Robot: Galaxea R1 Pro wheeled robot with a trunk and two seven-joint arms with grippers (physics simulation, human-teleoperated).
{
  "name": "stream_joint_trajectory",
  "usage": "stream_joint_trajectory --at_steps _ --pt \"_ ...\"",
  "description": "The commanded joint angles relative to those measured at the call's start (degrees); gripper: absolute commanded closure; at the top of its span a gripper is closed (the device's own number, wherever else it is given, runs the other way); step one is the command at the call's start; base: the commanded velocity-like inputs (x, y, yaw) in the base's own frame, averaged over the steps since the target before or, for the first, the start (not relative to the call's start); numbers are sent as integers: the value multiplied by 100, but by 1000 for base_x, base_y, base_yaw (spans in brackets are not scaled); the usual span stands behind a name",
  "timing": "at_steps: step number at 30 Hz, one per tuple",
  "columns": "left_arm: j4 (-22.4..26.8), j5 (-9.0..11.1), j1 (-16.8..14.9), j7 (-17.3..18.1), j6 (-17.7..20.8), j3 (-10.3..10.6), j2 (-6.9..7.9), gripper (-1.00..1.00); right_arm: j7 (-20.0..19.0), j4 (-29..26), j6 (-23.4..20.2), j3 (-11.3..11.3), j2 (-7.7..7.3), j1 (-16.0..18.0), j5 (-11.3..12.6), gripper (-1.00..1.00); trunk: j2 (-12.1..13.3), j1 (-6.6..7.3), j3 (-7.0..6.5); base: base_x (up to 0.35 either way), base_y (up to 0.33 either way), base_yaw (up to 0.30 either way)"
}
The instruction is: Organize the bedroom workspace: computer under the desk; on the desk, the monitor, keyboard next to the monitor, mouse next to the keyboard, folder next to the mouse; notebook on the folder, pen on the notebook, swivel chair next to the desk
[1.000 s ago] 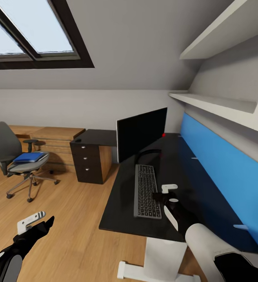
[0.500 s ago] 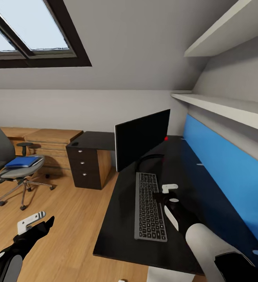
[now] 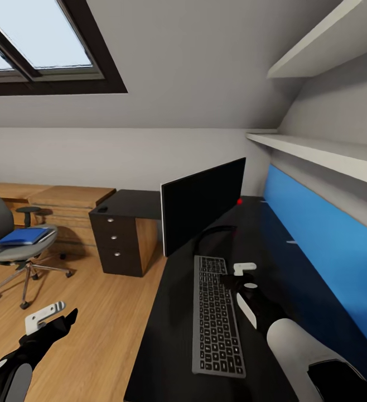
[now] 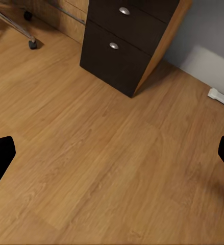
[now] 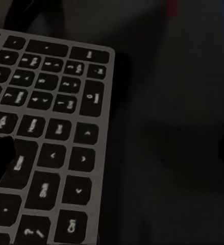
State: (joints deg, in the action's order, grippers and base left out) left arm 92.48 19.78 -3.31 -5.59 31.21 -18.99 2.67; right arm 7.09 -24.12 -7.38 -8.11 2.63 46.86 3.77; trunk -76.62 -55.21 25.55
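Right gripper [image 3: 240, 277] hovers empty, jaws apart, over the surface [image 3: 273, 268] just beside the keyboard [image 3: 216, 312], which lies before the monitor [image 3: 203, 204]. Left gripper [image 3: 52, 318] hangs parted above the floor. Keyboard looks placed; next likely fetches the folder [image 3: 20, 236] from the swivel chair [image 3: 16, 251].

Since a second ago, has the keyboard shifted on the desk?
No: the keyboard keeps its far end just short of the monitor on the desk; the view itself shifted.

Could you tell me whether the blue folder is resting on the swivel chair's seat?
Touching: the head view shows the folder lying flat on the swivel chair seat, with no gap beneath it.
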Motion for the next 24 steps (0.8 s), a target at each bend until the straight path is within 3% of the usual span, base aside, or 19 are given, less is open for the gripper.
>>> stream_joint_trajectory --at_steps 1,7,17,21,23,24 --pt "8 61 -3 -50 28 6 1 -100 46 -8 -35 -40 -18 2 41 -100 -4 -1 6 55 0 0" --pt "6 12 -3 -48 13 65 -4 -100 43 15 -35 4 -105 3 172 -100 -4 -1 6 22 0 0" --pt "-1 -16 -3 -48 9 101 -18 -100 -56 21 -36 72 -148 1 882 -100 -4 -1 6 4 0 0" --pt "-1 -17 -3 -48 8 104 -20 -100 -263 20 -36 79 -189 4 1115 -100 -4 -1 6 0 0 0" --pt "-6 -18 -3 -48 8 105 -21 -100 -491 21 -36 108 -235 3 1298 -100 -4 -1 6 0 0 0" --pt "-8 -18 -3 -48 8 105 -21 -100 -752 15 -36 149 -273 2 1511 -100 -4 -1 6 0 0 0"
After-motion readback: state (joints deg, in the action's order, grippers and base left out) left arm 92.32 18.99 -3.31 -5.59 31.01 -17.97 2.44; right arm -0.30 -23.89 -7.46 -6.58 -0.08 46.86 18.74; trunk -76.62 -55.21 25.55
